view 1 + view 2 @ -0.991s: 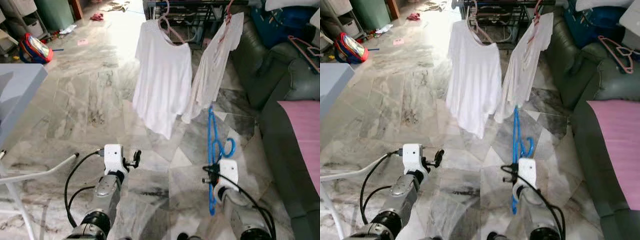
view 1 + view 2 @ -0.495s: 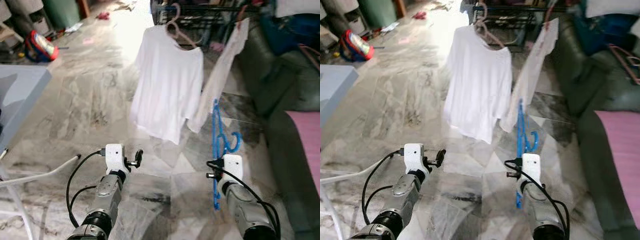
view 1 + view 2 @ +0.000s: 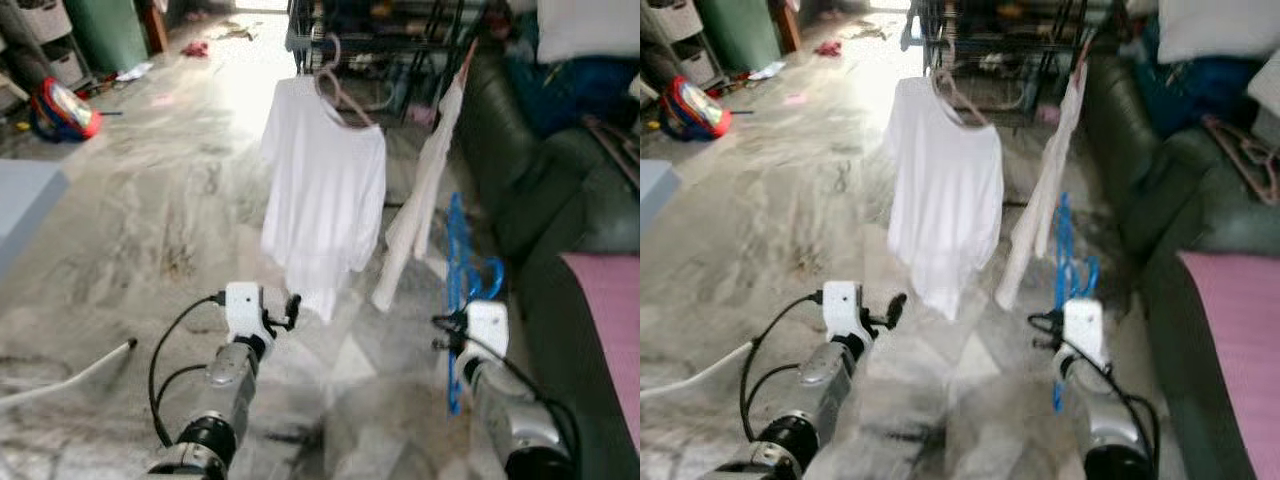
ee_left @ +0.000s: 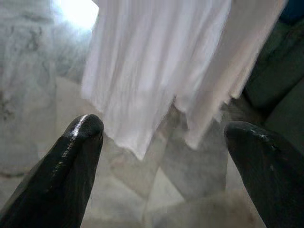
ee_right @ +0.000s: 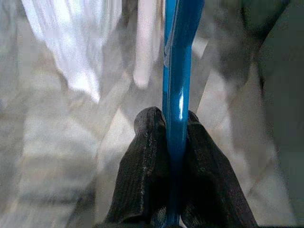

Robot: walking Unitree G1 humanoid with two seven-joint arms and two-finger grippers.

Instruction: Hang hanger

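— How much room ahead?
— Marble floor [image 3: 150,230] lies open left of two white shirts [image 3: 325,210] hanging on a rack [image 3: 380,20]; a dark sofa [image 3: 560,190] hems the right.
— And the arms?
— Both reach forward, low. The right gripper [image 5: 166,137] clamps a blue hanger [image 3: 458,280] upright near the shirts; the left gripper [image 4: 161,137] is spread, holding nothing. No legible writing.

2 white shirts [image 3: 325,215] hang beside a dark sofa [image 3: 560,190].
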